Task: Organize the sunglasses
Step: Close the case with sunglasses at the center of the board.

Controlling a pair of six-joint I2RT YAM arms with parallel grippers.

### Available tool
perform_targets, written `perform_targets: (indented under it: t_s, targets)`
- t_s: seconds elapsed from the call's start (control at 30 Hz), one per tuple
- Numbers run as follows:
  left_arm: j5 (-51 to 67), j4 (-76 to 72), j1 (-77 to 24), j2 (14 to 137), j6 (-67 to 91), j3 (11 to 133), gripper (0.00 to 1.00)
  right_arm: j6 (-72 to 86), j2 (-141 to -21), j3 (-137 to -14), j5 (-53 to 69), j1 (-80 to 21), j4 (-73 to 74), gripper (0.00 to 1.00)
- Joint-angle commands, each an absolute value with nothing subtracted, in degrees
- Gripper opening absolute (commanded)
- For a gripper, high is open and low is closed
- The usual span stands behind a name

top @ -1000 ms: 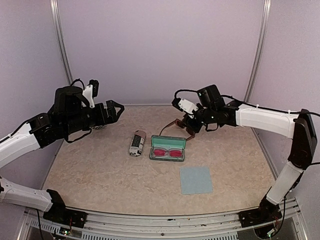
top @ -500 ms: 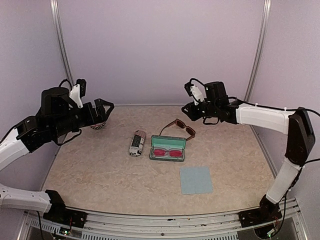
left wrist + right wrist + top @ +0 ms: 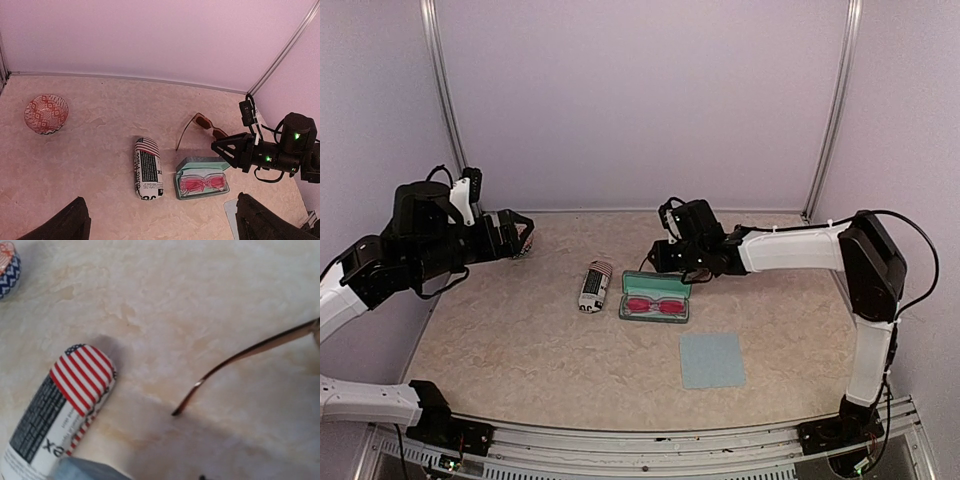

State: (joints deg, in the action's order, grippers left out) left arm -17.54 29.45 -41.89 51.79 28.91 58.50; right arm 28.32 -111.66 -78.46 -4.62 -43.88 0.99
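Note:
The dark reddish-brown sunglasses (image 3: 204,121) lie unfolded on the table behind the open case (image 3: 200,164). One thin temple (image 3: 240,355) stretches toward the pouch. The pale-pink sunglasses (image 3: 655,305) rest inside that case. My right gripper (image 3: 662,255) hangs low over the case's back edge, right beside the brown pair. It covers most of that pair in the top view. Its fingers are out of the right wrist view, and the left wrist view shows it only from the side (image 3: 216,146). My left gripper (image 3: 520,237) is open and empty, raised at the far left.
A striped flag-print pouch (image 3: 593,287) lies left of the case. A small red-patterned bowl (image 3: 46,113) sits at the back left, under my left gripper. A pale blue cloth (image 3: 712,360) lies flat in front of the case. Walls close off the back and sides.
My right gripper left the brown sunglasses, rose, then swung left and down to the case's back edge. The left arm drew back a little to the left.

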Motion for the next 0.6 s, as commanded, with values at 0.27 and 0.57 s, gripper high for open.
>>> perform_targets:
  t_s: [0.27, 0.57]
  targets:
    - [-16.2, 31.8, -41.5, 48.4, 27.5, 56.4, 0.99, 36.1, -118.5, -85.6, -17.1, -46.6, 4.3, 0.33]
    - [-16.6, 33.1, -41.5, 46.0, 27.7, 55.3, 0.99, 35.6, -121.4, -86.6, -20.6, -48.9, 7.1, 0.32]
